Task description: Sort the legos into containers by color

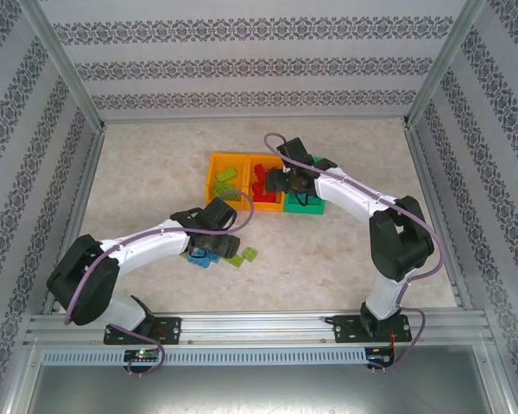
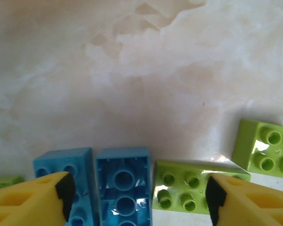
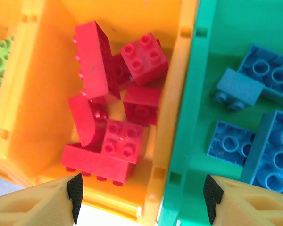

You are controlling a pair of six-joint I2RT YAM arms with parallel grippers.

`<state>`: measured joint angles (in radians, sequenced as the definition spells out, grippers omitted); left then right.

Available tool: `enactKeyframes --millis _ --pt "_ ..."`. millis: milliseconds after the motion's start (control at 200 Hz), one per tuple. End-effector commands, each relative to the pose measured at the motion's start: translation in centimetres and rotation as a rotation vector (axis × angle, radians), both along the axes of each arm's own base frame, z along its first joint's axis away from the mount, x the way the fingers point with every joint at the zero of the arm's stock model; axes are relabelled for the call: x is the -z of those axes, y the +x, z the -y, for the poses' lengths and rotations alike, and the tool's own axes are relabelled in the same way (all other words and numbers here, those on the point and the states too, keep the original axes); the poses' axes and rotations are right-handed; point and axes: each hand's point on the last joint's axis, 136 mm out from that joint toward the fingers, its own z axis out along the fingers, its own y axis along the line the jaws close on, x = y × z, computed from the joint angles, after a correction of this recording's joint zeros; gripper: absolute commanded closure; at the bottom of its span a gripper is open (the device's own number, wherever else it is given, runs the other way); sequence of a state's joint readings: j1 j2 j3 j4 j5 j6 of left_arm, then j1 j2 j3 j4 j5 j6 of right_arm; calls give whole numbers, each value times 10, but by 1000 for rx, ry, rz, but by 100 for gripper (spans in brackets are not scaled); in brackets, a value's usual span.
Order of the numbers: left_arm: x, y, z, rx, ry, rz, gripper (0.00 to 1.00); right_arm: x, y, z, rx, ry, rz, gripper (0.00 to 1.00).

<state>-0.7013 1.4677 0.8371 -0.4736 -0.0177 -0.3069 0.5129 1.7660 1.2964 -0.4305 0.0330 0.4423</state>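
Marbled tabletop (image 2: pixel 132 70), blue legos (image 2: pixel 125 183) cut off below

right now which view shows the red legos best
Right wrist: the red legos lie close up in their orange bin, studs clear. The top view has them as a small red patch. The left wrist faces loose blue legos and green legos.
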Motion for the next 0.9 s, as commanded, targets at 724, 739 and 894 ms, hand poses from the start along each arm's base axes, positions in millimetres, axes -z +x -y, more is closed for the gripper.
enactKeyframes --millis 724,739,894 --pt "26 -17 86 148 6 -72 25 2 -45 70 134 -6 30 27" --pt "27 -17 87 149 9 -73 25 2 -46 71 136 -6 30 27" --pt "32 -15 92 162 16 -90 37 2 -51 81 154 -6 33 26"
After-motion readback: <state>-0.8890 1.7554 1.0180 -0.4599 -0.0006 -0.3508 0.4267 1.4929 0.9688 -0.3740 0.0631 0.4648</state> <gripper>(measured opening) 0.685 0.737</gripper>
